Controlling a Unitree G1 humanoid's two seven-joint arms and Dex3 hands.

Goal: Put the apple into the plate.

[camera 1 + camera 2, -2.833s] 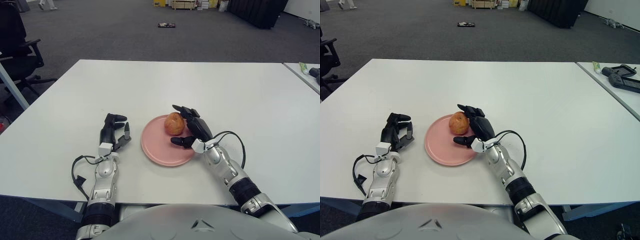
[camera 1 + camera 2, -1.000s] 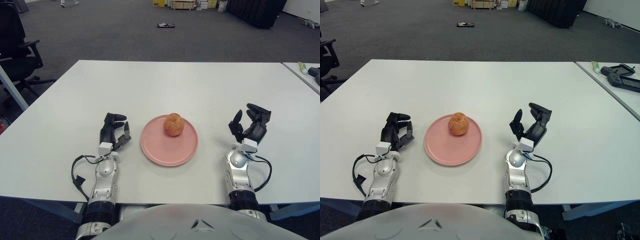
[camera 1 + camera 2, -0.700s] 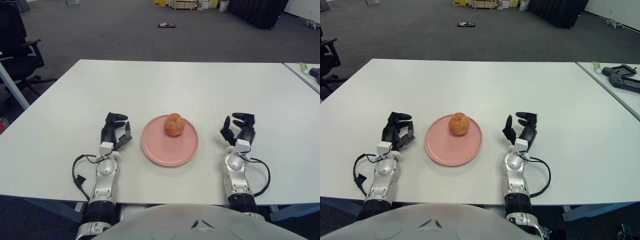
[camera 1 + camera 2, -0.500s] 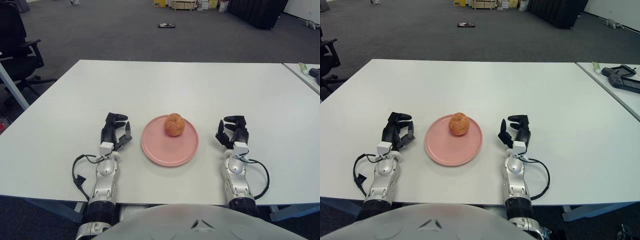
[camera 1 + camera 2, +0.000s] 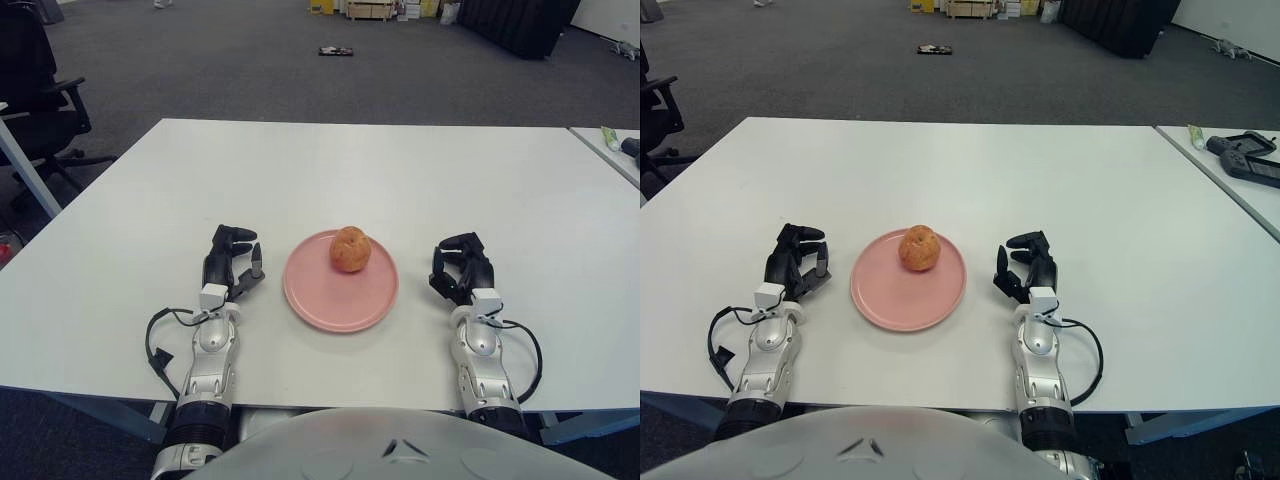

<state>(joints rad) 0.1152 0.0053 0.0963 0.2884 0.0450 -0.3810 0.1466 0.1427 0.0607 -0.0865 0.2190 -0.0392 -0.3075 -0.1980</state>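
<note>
Right hand point(image 5: 462, 268), fingers curled and empty, has pulled back beside the round pink plate point(image 5: 320, 300); your reddish apple point(image 5: 350, 249) sits to its left, placed — left hand point(image 5: 230, 264) idle.

Apple point(image 5: 920, 248) sits at about 12 o'clock on the pink plate point(image 5: 890, 299), with the left hand point(image 5: 793, 266) at the plate's 9 o'clock and the right hand point(image 5: 1029, 268) at 3, both curled, holding nothing.

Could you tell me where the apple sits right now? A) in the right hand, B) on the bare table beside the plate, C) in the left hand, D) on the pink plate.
D: the apple lies on the pink plate, toward its far rim, and neither hand touches it.
</note>
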